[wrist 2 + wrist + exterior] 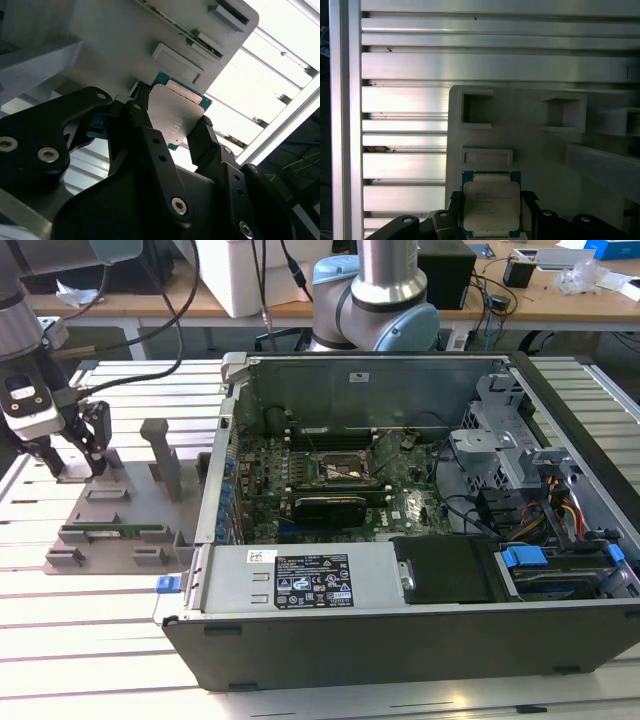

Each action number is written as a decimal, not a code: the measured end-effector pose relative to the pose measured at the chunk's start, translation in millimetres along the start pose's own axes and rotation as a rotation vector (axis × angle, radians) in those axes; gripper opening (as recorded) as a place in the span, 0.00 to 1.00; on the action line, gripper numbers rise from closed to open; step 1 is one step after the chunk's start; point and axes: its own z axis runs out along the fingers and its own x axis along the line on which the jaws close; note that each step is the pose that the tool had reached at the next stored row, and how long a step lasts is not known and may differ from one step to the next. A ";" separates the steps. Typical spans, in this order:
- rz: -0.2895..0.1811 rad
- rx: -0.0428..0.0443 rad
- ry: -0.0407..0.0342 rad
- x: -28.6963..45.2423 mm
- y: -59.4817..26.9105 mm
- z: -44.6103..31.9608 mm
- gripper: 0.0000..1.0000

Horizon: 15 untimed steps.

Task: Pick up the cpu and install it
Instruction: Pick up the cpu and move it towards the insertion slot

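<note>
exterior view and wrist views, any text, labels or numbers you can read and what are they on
white label on the computer case: print too small to read
cpu top: faint print, too blurred to read
nothing else legible

Sits in even bright light: slatted aluminium table [90,640] beneath the gripper [72,470], pale wooden desks [210,300] strewn with cables [488,290] well behind it.

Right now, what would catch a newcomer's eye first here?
The big open computer case sits in the middle of the exterior view, its green motherboard bare. At that view's left the robot's black tool hangs over a grey parts tray; in both wrist views it clasps the cpu, a shiny square chip.
</note>
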 end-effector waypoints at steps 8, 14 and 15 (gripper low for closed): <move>0.000 0.0000 0.0000 -0.4 -0.4 -16.2 0.55; 0.000 0.0000 0.0001 -0.7 -0.6 -29.0 0.55; 0.000 0.0001 0.0000 -0.7 -0.6 -30.5 0.55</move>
